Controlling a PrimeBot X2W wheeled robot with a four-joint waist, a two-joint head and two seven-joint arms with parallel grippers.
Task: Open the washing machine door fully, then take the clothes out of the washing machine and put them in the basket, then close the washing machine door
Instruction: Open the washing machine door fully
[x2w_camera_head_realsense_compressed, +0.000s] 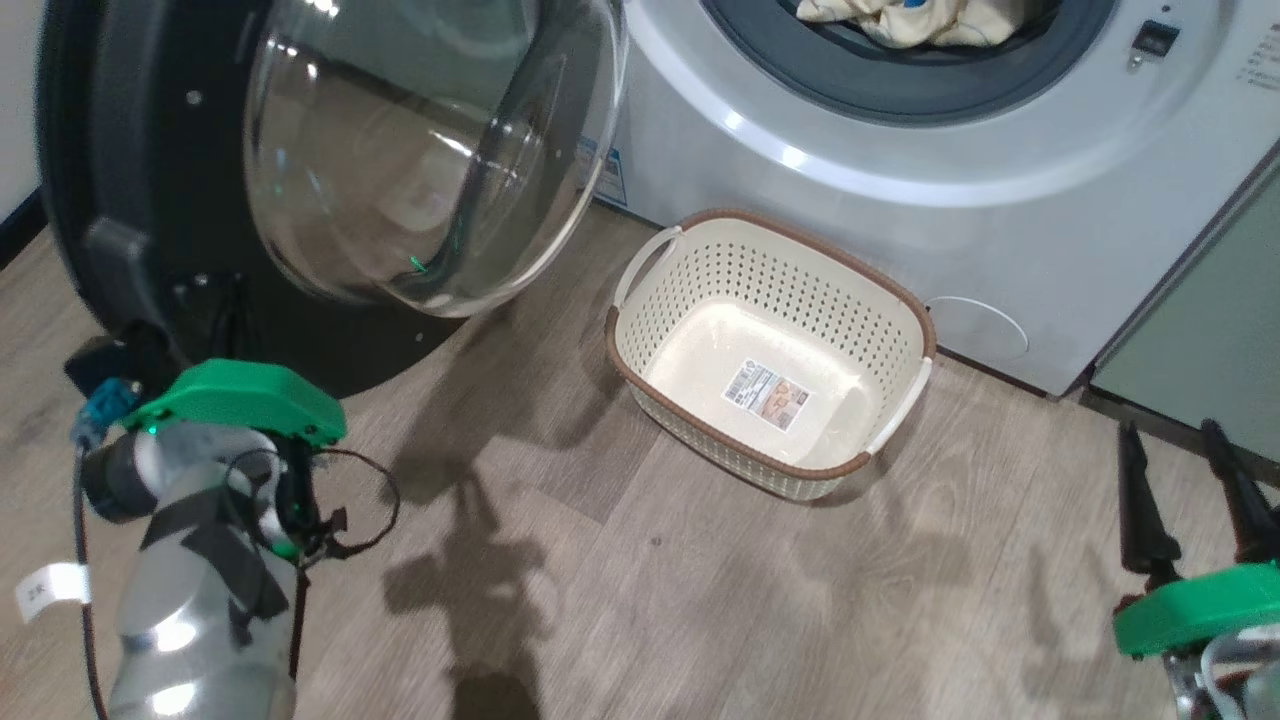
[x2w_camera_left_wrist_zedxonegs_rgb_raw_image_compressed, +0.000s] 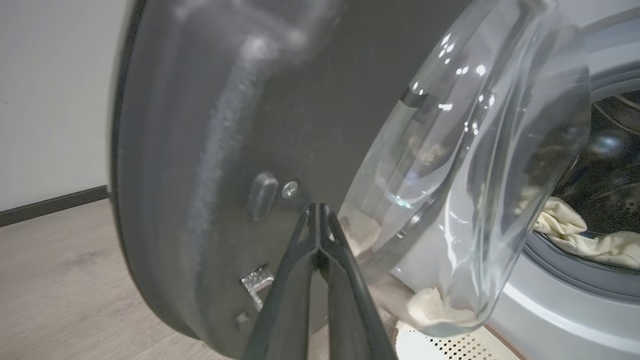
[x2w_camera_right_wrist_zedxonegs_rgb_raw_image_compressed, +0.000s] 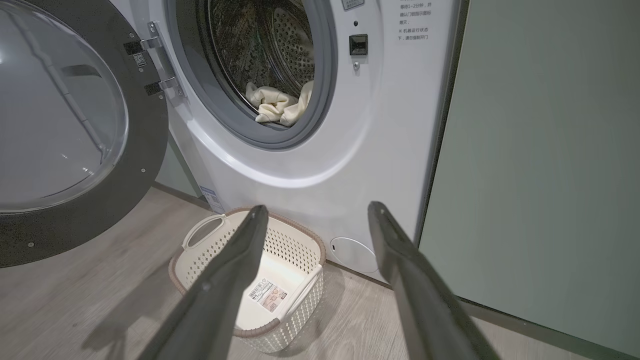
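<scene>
The left gripper (x2w_camera_left_wrist_zedxonegs_rgb_raw_image_compressed: 318, 212), pinched shut, is at the washing machine door (x2w_camera_left_wrist_zedxonegs_rgb_raw_image_compressed: 210, 125) at ten o'clock, likely pushing it wide; next the open right gripper (x2w_camera_head_realsense_compressed: 1170, 435) must reach the clothes (x2w_camera_head_realsense_compressed: 900, 20) at one o'clock.

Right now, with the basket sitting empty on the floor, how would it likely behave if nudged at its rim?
The basket probably slides rather than tips: it sits low and wide on smooth wood-look floor. It likely weighs little, being empty perforated plastic. Its thin holed walls may flex slightly under a push.
</scene>
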